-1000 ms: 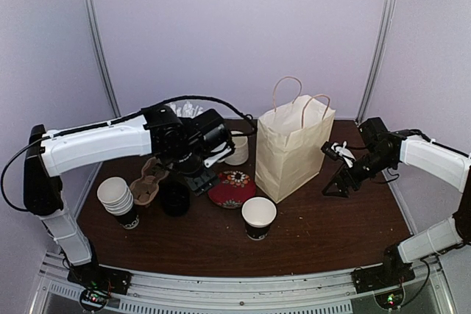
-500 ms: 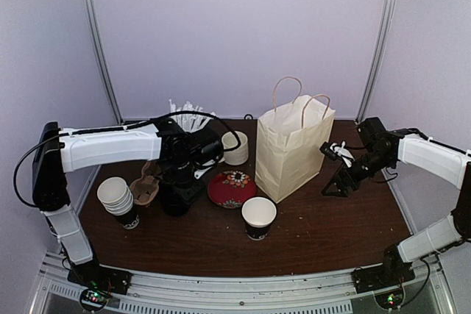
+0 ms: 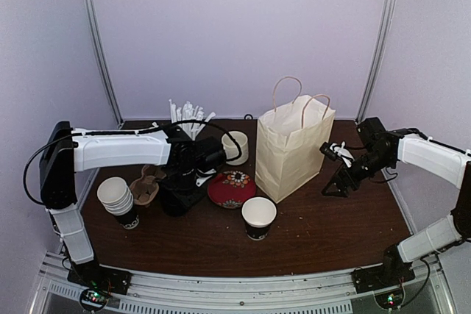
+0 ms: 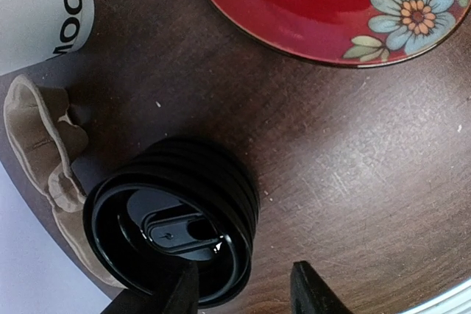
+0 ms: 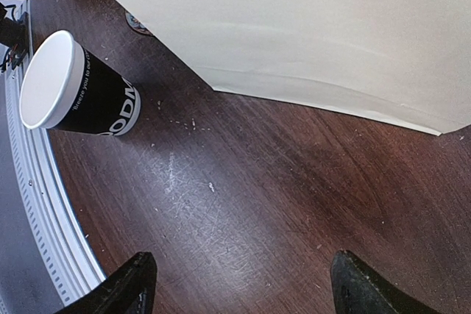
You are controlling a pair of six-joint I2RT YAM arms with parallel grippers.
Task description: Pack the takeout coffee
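Legible marking is limited. The white straw cup (image 4: 38, 23) carries black block letters beginning "MO"; the remaining letters are not clear. The open cup (image 5: 79, 95), black outside and white at the rim, carries a line of small white text starting "Breeze you to our" above large white letters of which only part shows. The black bottom cup of the stack (image 3: 118, 198) has white lettering too small to read. The stack of black lids shows only a small raised mark beside the sip hole, which cannot be read. This stack of lids stands on the table (image 3: 316, 237), just beside the carrier (image 3: 146, 185) and near the red plate (image 4: 316, 12). The left gripper (image 4: 243, 288) is low over it with its fingers spread: one tip overlaps the lid's near edge in the wrist view and the other lies beside the lids. Contact cannot be confirmed. The right gripper (image 5: 239, 284) hovers over bare table by the bag (image 5: 294, 27), with its fingers wide apart. Compared with one second ago, the left arm has dropped and drawn back, so the straws and the mug (image 3: 237, 147) now show. The right arm and all table items are unchanged.
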